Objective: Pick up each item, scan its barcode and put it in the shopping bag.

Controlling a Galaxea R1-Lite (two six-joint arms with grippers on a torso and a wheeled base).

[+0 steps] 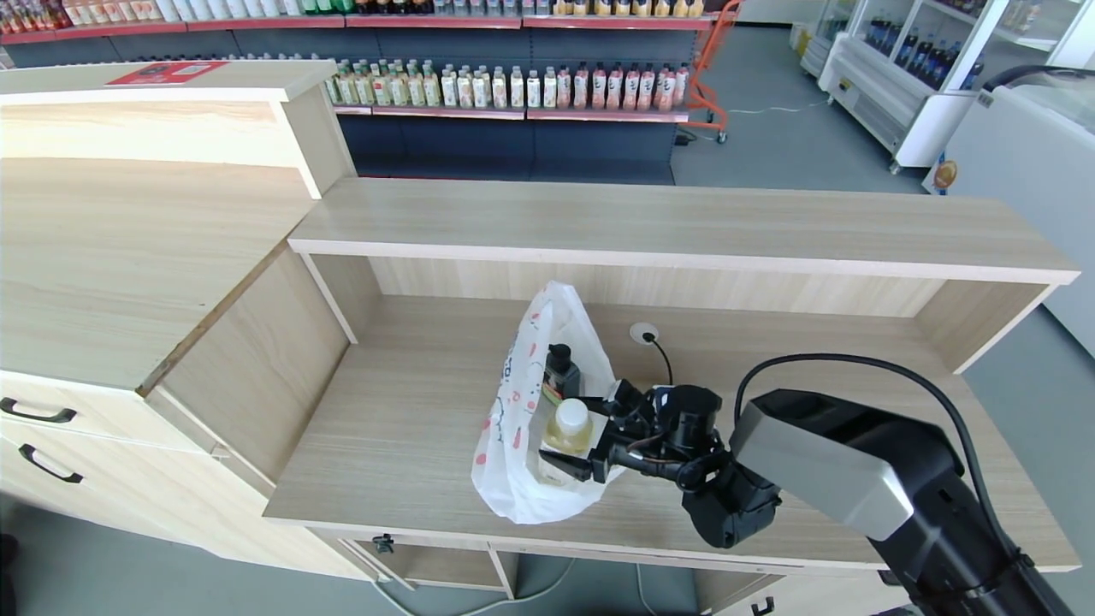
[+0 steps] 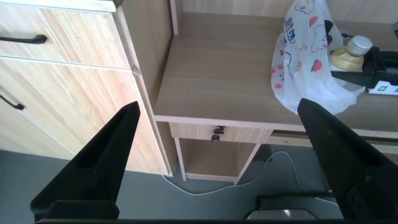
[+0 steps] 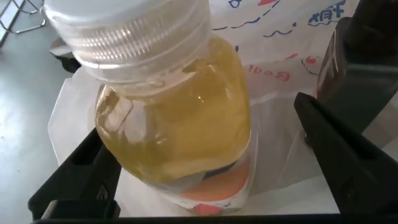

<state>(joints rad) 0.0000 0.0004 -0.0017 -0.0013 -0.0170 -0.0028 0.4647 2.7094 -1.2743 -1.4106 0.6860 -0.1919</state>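
1. Wooden counter [image 1: 411, 445] carries the white shopping bag [image 1: 513, 411]; drink shelves [image 1: 513, 85] stand behind it.
2. Left of the bag, higher than the counter top, the left gripper [image 2: 217, 104] hangs with its fingers spread wide, holding nothing.
3. Inside the bag stand a dark bottle [image 1: 561, 370] and a yellow juice bottle [image 1: 569, 425].
4. At the bag's right side, the right gripper [image 3: 200, 118] sits in its mouth, fingers apart either side of the juice bottle.

We find bright, diffuse light throughout. Shadows on the counter [image 1: 411, 428] are soft and faint. The bottle [image 3: 180, 124] shows small highlights on its cap and body. In the head view, straight edges bow near the borders.
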